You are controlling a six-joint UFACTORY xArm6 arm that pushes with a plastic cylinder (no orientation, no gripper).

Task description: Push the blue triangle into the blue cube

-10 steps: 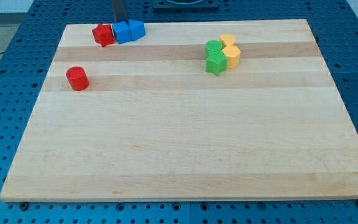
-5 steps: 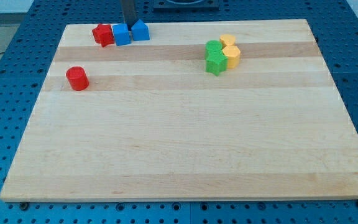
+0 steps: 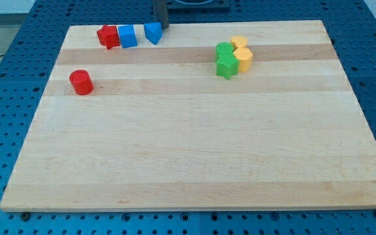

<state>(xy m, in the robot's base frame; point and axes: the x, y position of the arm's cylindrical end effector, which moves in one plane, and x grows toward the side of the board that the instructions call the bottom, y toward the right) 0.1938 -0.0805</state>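
My tip sits just right of the blue triangle — small, bright, wedge-like — a narrow gap from the blue cube; no jaws here — just a rod.

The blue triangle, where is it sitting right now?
The blue triangle sits near the board's top edge, left of centre, just right of the blue cube, with my tip at its upper right.

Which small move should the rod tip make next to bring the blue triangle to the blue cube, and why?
Probably a short push toward the view's left. My tip sits at the upper right edge of the blue triangle, and the blue cube lies just to its left across a narrow gap. Dropping slightly toward the view's bottom first would likely centre the push.
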